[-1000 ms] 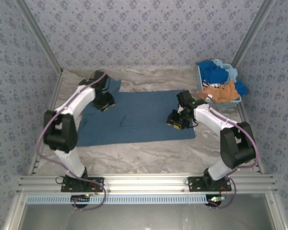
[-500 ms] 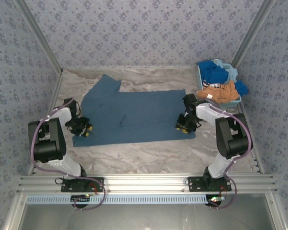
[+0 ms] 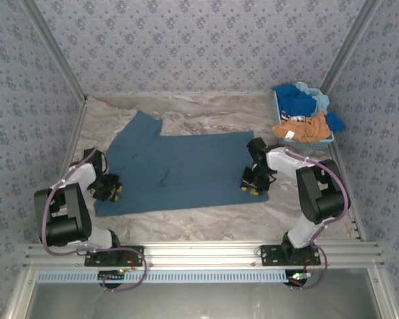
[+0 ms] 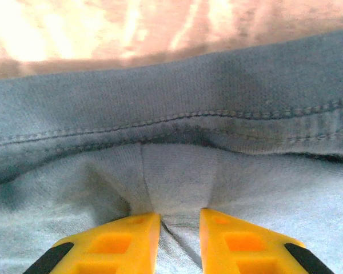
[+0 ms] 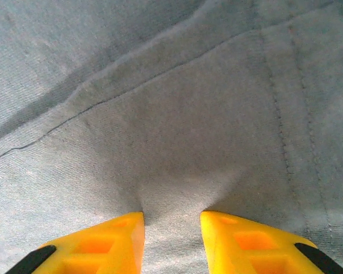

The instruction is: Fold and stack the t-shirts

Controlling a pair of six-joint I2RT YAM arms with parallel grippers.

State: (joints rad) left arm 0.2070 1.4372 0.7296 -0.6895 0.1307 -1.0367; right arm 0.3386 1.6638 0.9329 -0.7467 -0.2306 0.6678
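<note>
slate-blue t-shirt (image 3: 186, 169): matt knit cloth, fine weave, stitched hem. counter (image 3: 206, 222): smooth marble-look, slight sheen. left claw (image 4: 179, 216), right claw (image 5: 171, 216): smooth yellow plastic. basket (image 3: 278, 109): light-blue plastic. front rail (image 3: 199, 252): brushed metal.

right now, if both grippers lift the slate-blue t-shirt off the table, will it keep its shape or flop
Probably floppy: the slate-blue t-shirt puckers into a soft ridge at the left gripper and the right gripper. Likely light: it lies thin and flat on the table.
</note>
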